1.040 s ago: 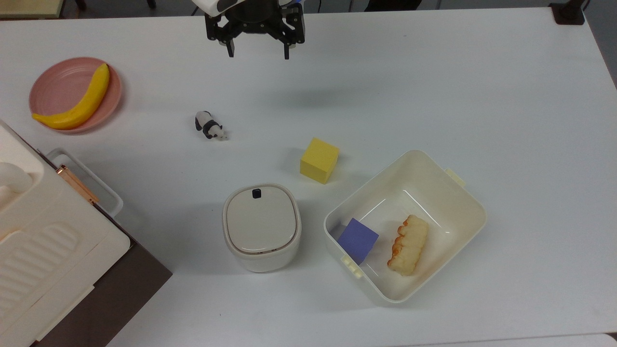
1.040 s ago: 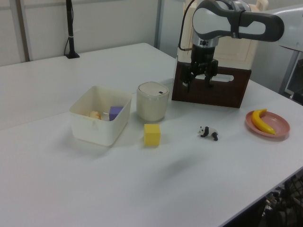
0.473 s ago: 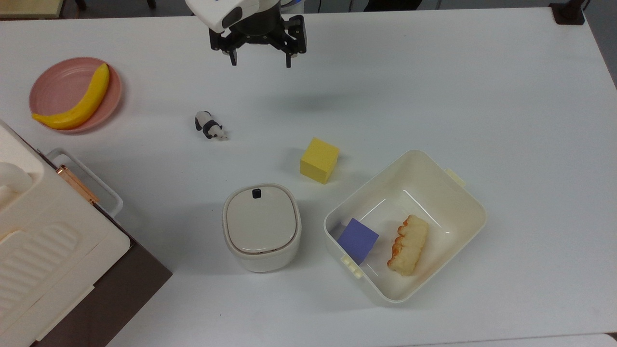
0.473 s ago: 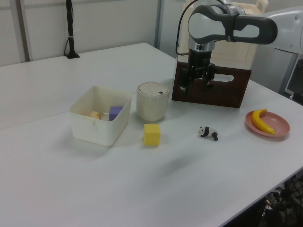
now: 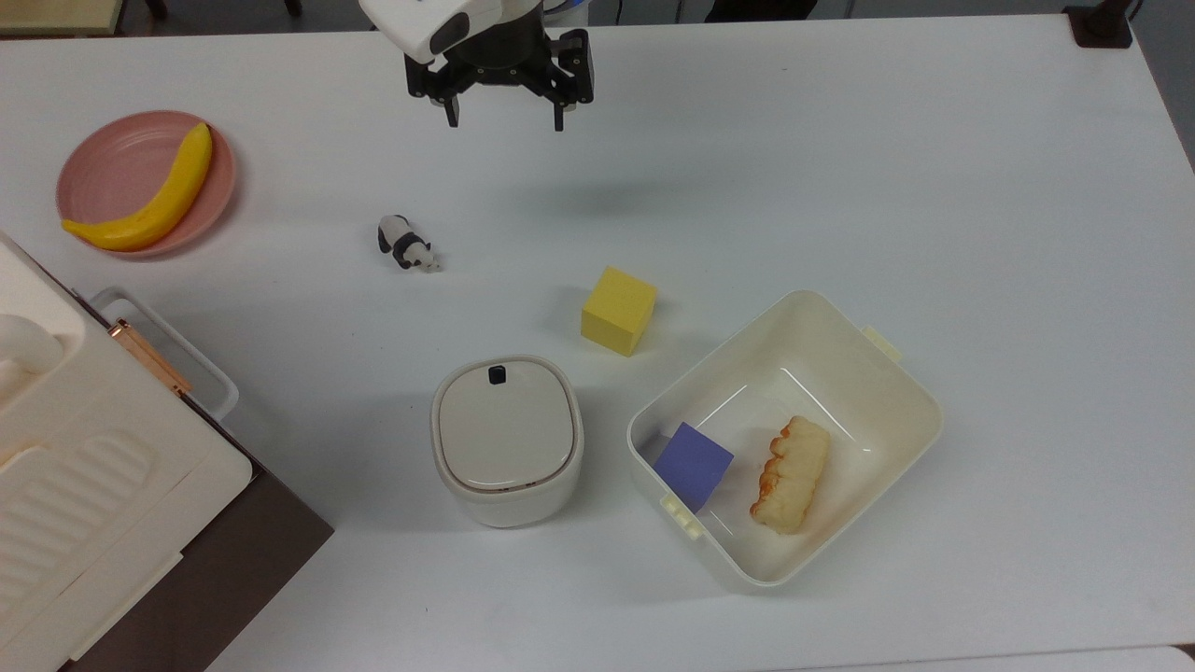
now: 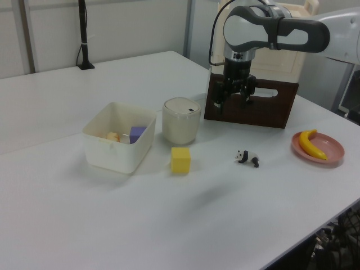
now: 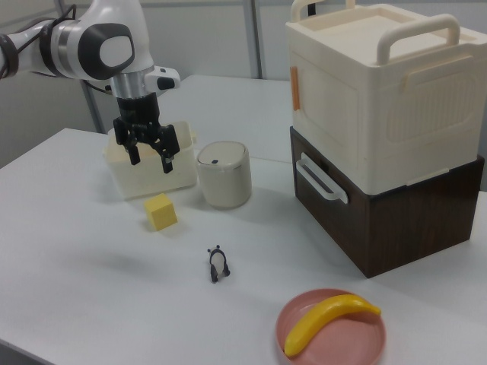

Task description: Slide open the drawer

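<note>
Since the earlier frames: pincer (image 5: 504, 121) has come a little farther onto the table in the top view, its wrist turned; every object lies as it did.

Pincer: fingers spread wide, holding nothing, hanging above bare table (image 5: 840, 168), clear of all objects.

Drawer (image 7: 358, 220): dark brown, shut, white loop handle (image 7: 319, 180) on its front; well apart from the pincer, toward the right view's right. In the left view it sits behind the pincer (image 6: 232, 102).

Case (image 7: 380, 84): cream, ribbed, stacked on the drawer; copper clasp (image 5: 149, 357) on its front edge.

Between pincer and drawer:
- Panda (image 5: 405, 244), small toy, nearest the pincer, lying on the table below it in the top view.
- Lidded bin (image 5: 507, 439), cream, rounded, standing near the drawer front.

To the side:
- Yellow cube (image 5: 618, 310), near the pincer, in front of the tub.
- Tub (image 5: 887, 373), open, cream, holding a purple cube (image 5: 693, 465) and a pastry (image 5: 792, 474).
- Pink plate (image 5: 103, 168) bearing a banana (image 5: 154, 198), toward the top view's left, apart from the drawer.
</note>
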Tool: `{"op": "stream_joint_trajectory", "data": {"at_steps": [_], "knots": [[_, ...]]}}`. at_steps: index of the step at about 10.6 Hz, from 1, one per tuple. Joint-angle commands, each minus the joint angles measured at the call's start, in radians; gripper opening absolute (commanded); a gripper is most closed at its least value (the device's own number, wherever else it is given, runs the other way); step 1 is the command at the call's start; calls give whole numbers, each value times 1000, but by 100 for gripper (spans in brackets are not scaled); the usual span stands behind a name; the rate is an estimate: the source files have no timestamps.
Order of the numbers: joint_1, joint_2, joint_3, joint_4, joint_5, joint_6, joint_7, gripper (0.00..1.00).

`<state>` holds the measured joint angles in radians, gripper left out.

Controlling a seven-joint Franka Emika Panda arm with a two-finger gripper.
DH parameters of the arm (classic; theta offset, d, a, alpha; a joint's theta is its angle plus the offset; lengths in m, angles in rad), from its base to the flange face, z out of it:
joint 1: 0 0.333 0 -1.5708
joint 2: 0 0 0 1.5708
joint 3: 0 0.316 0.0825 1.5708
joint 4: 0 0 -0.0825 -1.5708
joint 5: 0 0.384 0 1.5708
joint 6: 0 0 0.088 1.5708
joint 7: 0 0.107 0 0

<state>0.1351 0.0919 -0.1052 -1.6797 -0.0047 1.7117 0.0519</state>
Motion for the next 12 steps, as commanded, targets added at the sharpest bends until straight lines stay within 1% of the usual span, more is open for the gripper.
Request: {"op": "stream_joint_trajectory", "data": {"at_steps": [1, 5, 12], "knots": [[9, -4, -5, 0, -3, 14, -4, 100], [11, -4, -5, -2, -1, 16, -4, 100], [11, -3, -2, -2, -1, 16, -4, 96]]}}
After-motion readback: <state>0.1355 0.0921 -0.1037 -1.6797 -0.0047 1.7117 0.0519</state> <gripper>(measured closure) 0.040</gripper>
